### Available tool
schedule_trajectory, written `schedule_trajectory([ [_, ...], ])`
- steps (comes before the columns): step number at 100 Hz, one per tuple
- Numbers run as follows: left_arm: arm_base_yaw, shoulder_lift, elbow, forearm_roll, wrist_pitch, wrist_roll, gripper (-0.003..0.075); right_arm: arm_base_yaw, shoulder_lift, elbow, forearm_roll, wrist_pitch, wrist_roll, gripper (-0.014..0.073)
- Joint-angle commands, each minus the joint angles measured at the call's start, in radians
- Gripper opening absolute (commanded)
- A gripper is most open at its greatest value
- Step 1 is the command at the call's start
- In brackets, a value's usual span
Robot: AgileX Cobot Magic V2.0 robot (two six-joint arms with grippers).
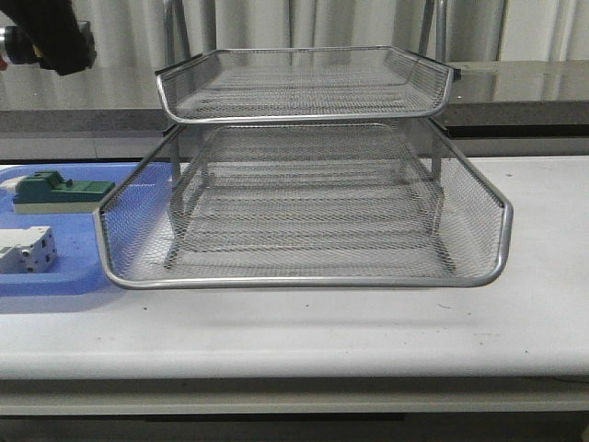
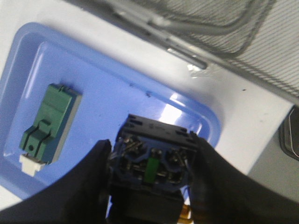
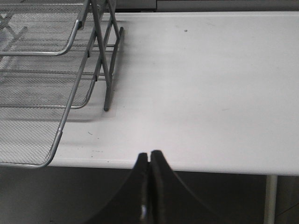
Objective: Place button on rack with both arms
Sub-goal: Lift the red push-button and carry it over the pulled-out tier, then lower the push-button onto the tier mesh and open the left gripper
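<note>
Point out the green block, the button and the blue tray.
green block [image 2: 50, 122], left wrist view, its flat top face.
button [image 2: 152, 156], left wrist view, its wired underside between the fingers.
blue tray [image 2: 117, 79], left wrist view, bare floor.

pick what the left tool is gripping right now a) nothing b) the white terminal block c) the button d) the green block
c, the left tool is shut on the button, held over the blue tray, while the green block lies loose in that tray.

One rack [image 1: 304, 207], one blue tray [image 2: 117, 93], one green block [image 2: 46, 123], one white terminal block [image 1: 26, 250], seemingly one button [image 2: 152, 161].
</note>
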Motion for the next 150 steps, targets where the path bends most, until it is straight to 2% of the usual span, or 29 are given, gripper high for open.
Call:
schedule_trajectory([
  [1,-0.062,-0.081,0.003,-0.025,0.013,-0.033,-0.002,-0.002,0.01,-0.025,-0.022,-0.073,0.001,-0.0068],
  [10,-0.128,-0.084,0.007,-0.055,0.013,-0.08,-0.002,-0.002,0.01,-0.025,-0.022,-0.073,0.001,-0.0068],
  [36,-0.297,-0.053,0.007,-0.194,0.013,-0.08,-0.002,-0.002,0.01,-0.025,-0.022,-0.073,0.001,-0.0068],
  [51,-0.37,-0.008,0.007,-0.2,0.003,-0.078,-0.002,-0.002,0.01,-0.025,-0.022,-0.073,0.001,-0.0068],
  [86,-0.403,0.117,0.007,-0.192,-0.149,-0.078,-0.002,-0.002,0.01,-0.025,-0.022,-0.073,0.001,-0.0068],
  [102,-0.403,0.126,0.007,-0.192,-0.165,-0.078,-0.0015,-0.002,0.01,-0.025,-0.022,-0.073,0.001,-0.0068],
  [114,-0.403,0.126,0.007,-0.192,-0.165,-0.078,0.0081,-0.002,0.01,-0.025,-0.022,-0.073,0.001,-0.0068],
  [131,-0.403,0.126,0.007,-0.192,-0.161,-0.078,0.0365,-0.002,0.01,-0.025,-0.022,-0.073,0.001,-0.0068],
  [136,-0.403,0.126,0.007,-0.192,-0.161,-0.078,0.0425,-0.002,0.01,-0.025,-0.022,-0.073,0.001,-0.0068],
  [143,-0.403,0.126,0.007,-0.192,-0.161,-0.078,0.0463,-0.002,0.01,-0.025,-0.022,-0.073,0.001,-0.0068],
  [150,-0.403,0.126,0.007,-0.192,-0.161,-0.078,0.0462,-0.002,0.01,-0.025,-0.022,-0.073,0.001,-0.0068],
])
